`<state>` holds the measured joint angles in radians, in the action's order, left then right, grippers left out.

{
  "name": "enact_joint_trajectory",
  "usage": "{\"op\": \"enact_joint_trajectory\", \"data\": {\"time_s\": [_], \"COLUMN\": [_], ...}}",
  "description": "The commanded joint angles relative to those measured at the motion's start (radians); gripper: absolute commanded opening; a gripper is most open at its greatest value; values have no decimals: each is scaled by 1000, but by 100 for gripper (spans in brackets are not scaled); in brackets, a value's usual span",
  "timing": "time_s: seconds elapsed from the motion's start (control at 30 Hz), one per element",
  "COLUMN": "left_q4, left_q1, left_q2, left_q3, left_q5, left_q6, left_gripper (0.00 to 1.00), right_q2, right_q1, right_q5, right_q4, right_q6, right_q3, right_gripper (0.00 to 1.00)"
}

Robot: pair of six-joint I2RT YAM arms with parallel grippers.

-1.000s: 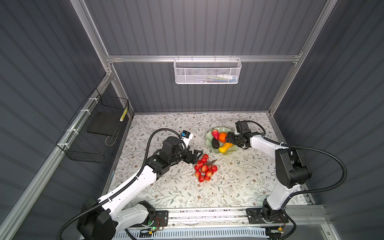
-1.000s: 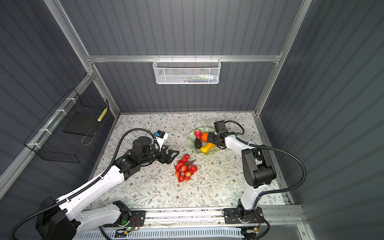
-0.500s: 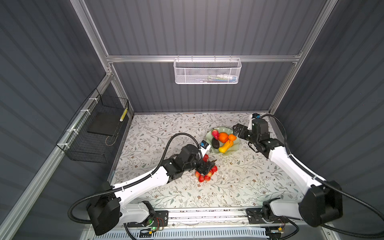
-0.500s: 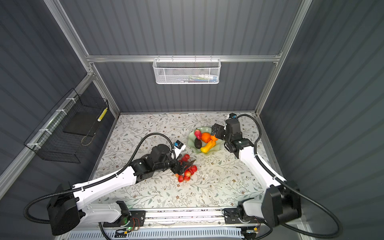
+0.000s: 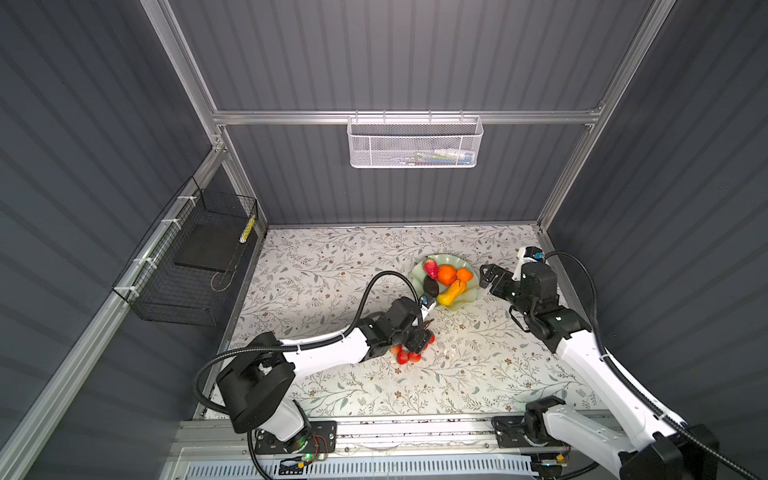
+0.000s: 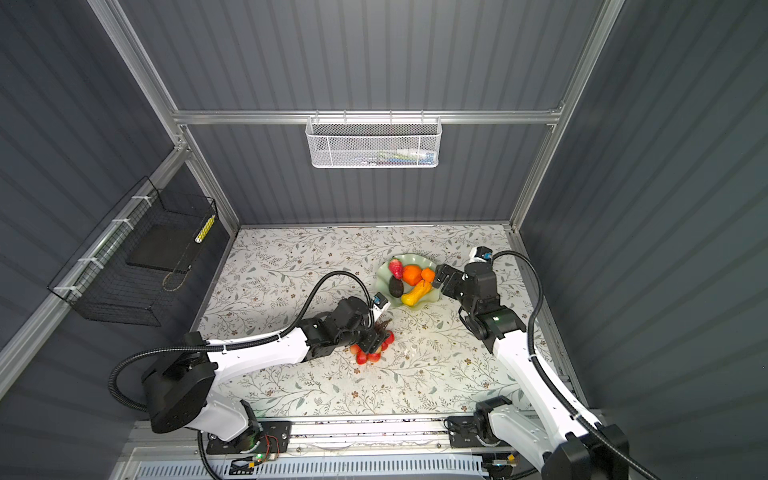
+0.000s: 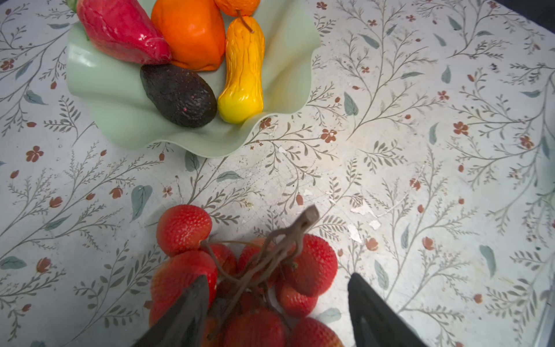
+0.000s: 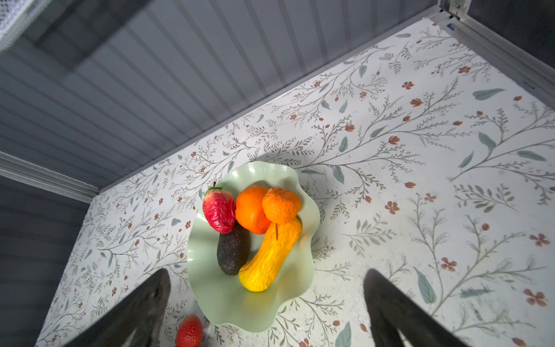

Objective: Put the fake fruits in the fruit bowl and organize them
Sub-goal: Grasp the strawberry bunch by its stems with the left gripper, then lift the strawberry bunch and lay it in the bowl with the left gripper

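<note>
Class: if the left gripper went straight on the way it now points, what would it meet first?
The bunch of red balls, lying between the open fingers of the left gripper; the table under it probably follows.

The right pincer [image 8: 267, 273] hangs above the floral table [image 8: 420, 180], its two dark fingers [image 8: 135, 312] spread wide with nothing between them. Below lies the pale green fruit bowl [image 8: 210, 288] with its wavy rim. Inside, the red strawberry [image 8: 219, 210], the big orange [image 8: 250, 210] and the small tangerine [image 8: 280, 205] sit in a touching row on the side nearer the grey ribbed wall [image 8: 150, 75]. The near-black avocado [image 8: 232, 251] and the yellow-orange gourd [image 8: 270, 258] lie beside each other beneath them. The tangerine rests on the gourd's stem end. One small red ball [image 8: 189, 330] lies on the table just outside the bowl's rim.
</note>
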<state>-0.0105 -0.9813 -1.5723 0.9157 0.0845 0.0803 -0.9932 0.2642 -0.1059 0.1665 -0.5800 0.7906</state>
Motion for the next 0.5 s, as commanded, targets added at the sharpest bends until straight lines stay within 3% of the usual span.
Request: {"op": "enact_joint_trajectory", "data": {"time_s": [0.0, 0.33, 0.47], "left_q4": [25, -3, -15], "left_q1": [-4, -4, -4], "left_q2": [-50, -112, -90], "left_q3": [72, 132, 119], "left_q5": [19, -5, 7], "left_q6": [-16, -9, -4], "left_gripper": [69, 30, 9], "right_q2": [28, 53, 36], "right_q1": [-6, -8, -8], "right_q5": [-23, -35, -28], "right_q4": [29, 25, 11], "right_q6": [-12, -16, -21], "right_q3": [-20, -43, -43], "right_gripper": [99, 99, 99]}}
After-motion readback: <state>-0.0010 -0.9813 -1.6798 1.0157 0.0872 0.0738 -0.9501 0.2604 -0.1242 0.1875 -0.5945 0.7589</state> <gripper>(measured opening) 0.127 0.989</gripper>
